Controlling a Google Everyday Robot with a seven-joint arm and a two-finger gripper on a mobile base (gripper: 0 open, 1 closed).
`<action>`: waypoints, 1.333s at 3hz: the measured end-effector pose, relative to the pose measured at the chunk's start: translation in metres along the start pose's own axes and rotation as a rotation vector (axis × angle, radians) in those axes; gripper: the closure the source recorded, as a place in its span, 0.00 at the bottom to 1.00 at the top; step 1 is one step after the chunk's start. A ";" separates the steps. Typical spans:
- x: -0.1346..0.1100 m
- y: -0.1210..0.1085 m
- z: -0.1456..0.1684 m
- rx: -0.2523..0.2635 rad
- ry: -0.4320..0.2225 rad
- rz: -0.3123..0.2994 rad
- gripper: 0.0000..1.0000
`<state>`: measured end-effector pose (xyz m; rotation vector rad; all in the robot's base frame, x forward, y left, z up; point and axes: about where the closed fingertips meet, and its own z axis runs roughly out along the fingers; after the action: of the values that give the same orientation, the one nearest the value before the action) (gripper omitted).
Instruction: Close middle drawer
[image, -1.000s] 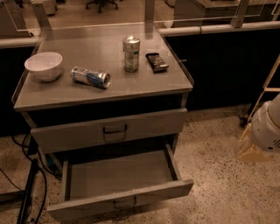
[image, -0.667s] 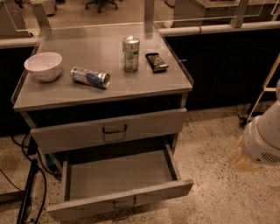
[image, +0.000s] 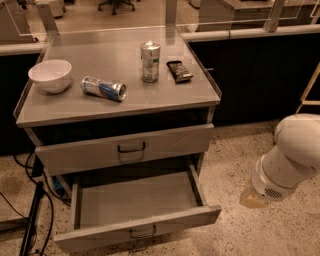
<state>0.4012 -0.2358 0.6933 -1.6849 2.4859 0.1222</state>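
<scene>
Dim room, speckled floor, grey cabinet at centre. Gripper (image: 256, 196) at lower right of frame, low over the floor, just right of the middle drawer's (image: 137, 209) front right corner and not touching it; can't tell its opening. White arm (image: 295, 150) behind it runs off the right edge.

Change: over the last second the arm has come down and leftward into frame, closing on the drawer. Drawer itself hasn't moved: pulled far out, inside bare, handle (image: 143, 232) at bottom centre. Top drawer (image: 125, 148) closed.

Likely still approaching; the push on the front is yet to come.

Surface (image: 115, 107) holds a bowl (image: 50, 75), two cans (image: 103, 88), and a dark packet (image: 179, 71).
</scene>
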 end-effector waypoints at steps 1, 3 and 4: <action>-0.005 0.001 0.035 -0.028 -0.016 0.013 1.00; -0.021 -0.006 0.080 -0.057 -0.026 0.020 1.00; -0.019 0.002 0.094 -0.105 -0.043 0.030 1.00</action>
<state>0.4124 -0.2037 0.6031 -1.6653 2.5148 0.2936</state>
